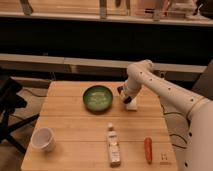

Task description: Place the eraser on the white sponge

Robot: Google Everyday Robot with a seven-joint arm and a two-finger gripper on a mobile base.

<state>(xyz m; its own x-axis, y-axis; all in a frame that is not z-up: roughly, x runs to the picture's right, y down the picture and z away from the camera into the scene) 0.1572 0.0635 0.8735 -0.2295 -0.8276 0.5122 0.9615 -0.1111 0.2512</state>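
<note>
The white sponge is a small flat white pad lying on the wooden table just right of the green bowl. My gripper hangs from the white arm that reaches in from the right. It sits directly above the sponge's left part, some way clear of it. A small dark shape shows at the gripper; I cannot tell whether it is the eraser. No eraser shows elsewhere on the table.
A white cup stands at the front left. A pale labelled bottle lies at the front middle, with an orange carrot-like object to its right. A dark chair stands left of the table. Shelving runs along the back.
</note>
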